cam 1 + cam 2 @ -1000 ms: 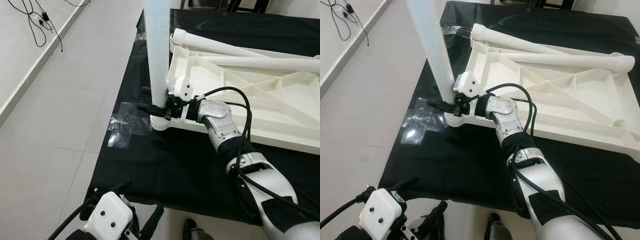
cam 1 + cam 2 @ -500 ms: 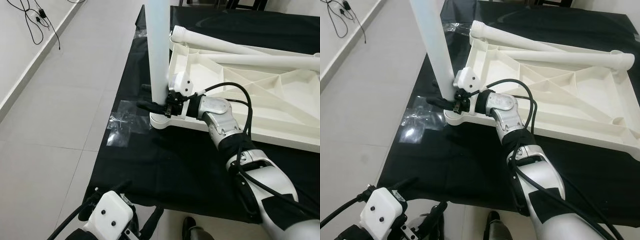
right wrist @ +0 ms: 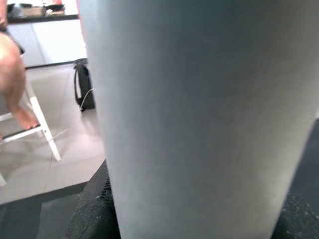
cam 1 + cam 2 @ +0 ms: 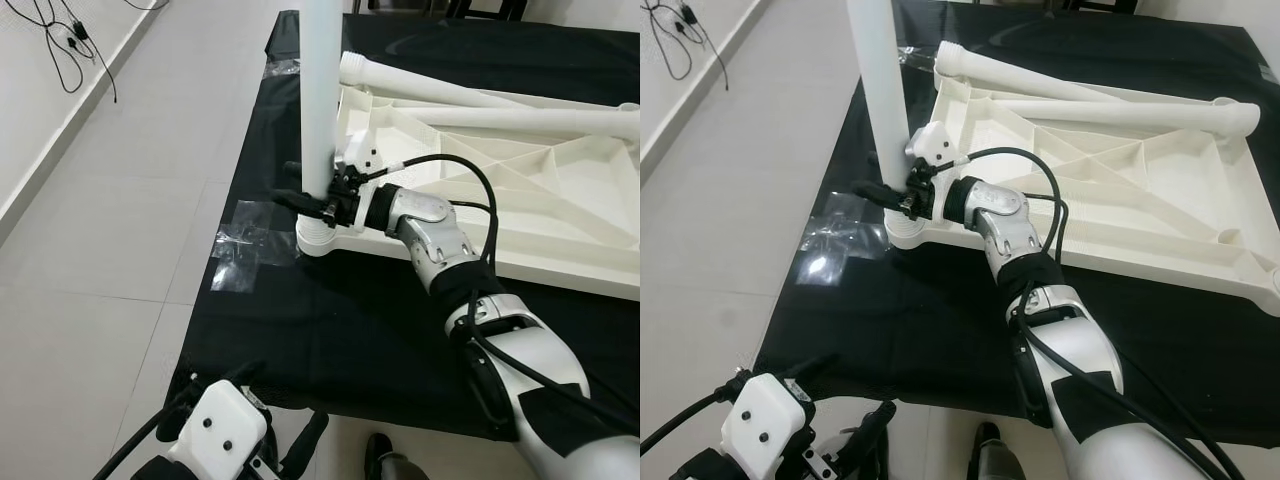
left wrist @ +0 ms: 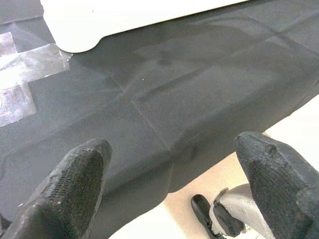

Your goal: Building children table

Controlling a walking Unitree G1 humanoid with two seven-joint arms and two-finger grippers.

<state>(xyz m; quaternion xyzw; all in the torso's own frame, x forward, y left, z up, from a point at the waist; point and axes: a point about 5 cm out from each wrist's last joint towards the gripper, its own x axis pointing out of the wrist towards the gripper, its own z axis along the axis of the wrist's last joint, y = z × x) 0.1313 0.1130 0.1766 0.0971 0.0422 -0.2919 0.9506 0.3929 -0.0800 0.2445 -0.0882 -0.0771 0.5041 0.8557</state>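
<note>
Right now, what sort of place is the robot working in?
Probably a room in a home, used as an assembly spot: pale floor tiles, cables by the wall, and a black cloth spread under the upturned white tabletop. The right gripper grips an upright table leg.

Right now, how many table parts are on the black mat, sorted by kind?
Upright table leg, standing in the corner socket with the right claw around it: 1
Loose table legs lying across the tabletop: 2
Upside-down white tabletop: 1
Total: 4
</note>
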